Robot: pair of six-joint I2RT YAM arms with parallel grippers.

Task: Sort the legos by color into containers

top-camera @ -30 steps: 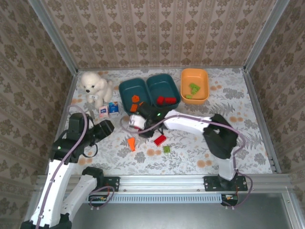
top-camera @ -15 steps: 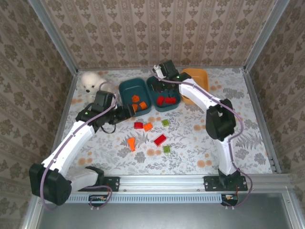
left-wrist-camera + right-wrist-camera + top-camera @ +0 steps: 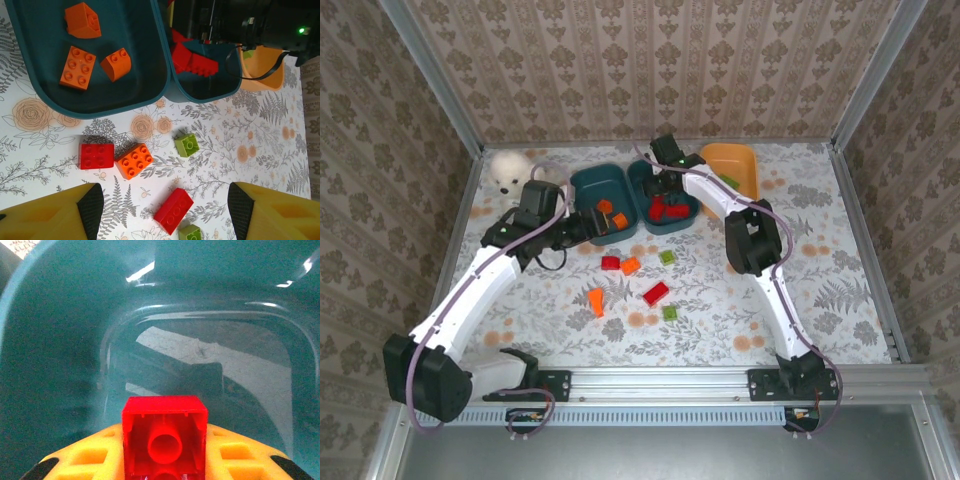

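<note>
My right gripper (image 3: pixel 165 466) is shut on a red lego (image 3: pixel 165 437), hollow underside towards the camera, low inside the right teal container (image 3: pixel 210 360). From above, that gripper (image 3: pixel 659 187) hangs over this tray (image 3: pixel 686 172), which holds red legos (image 3: pixel 669 211). My left gripper (image 3: pixel 165 212) stands open above the table, a red lego (image 3: pixel 173 210) on the cloth below its gap. The left teal container (image 3: pixel 150 75) holds three orange legos (image 3: pixel 77 67). On the table lie a red square (image 3: pixel 96 156), an orange brick (image 3: pixel 135 161) and two green ones (image 3: pixel 186 145). The orange container (image 3: pixel 736 158) holds green legos.
A white plush dog (image 3: pixel 508 170) sits at the back left beside the left arm (image 3: pixel 485 280). An orange wedge (image 3: pixel 596 300) lies apart on the floral cloth near the front. Metal posts and patterned walls close in the table on three sides.
The right gripper went from the table's middle to the right teal tray, carrying a red lego. The left arm reached out from the near left to the left teal tray's front.
</note>
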